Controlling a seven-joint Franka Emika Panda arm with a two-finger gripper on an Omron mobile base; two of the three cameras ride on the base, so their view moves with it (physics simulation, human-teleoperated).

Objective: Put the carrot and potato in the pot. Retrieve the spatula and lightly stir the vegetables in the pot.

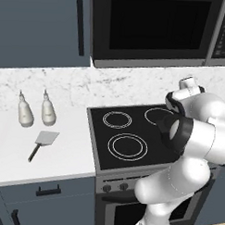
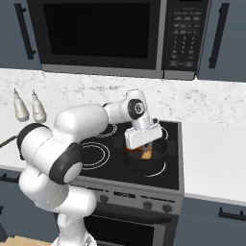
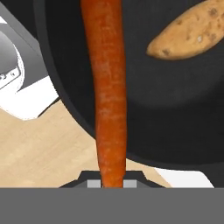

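My gripper [image 3: 110, 183] is shut on the thin end of the carrot [image 3: 107, 87], a long orange root that points away from the hand over the black pot [image 3: 175, 118]. The tan-orange potato [image 3: 188, 37] lies on the pot's floor, apart from the carrot. In the right base view the gripper [image 2: 144, 146] hangs tilted just above the pot [image 2: 161, 153], which sits on the stove's front right burner, and a bit of orange carrot [image 2: 146, 153] shows under the hand. The spatula [image 1: 44, 141] lies flat on the white counter left of the stove, with its grey blade toward the wall.
Two white bottles [image 1: 25, 111] [image 1: 48, 110] stand behind the spatula near the marble backsplash. The black cooktop [image 1: 126, 146] has bare burner rings on its left side. A microwave [image 2: 110, 36] hangs above the stove. White counter [image 2: 216, 158] runs right of the stove.
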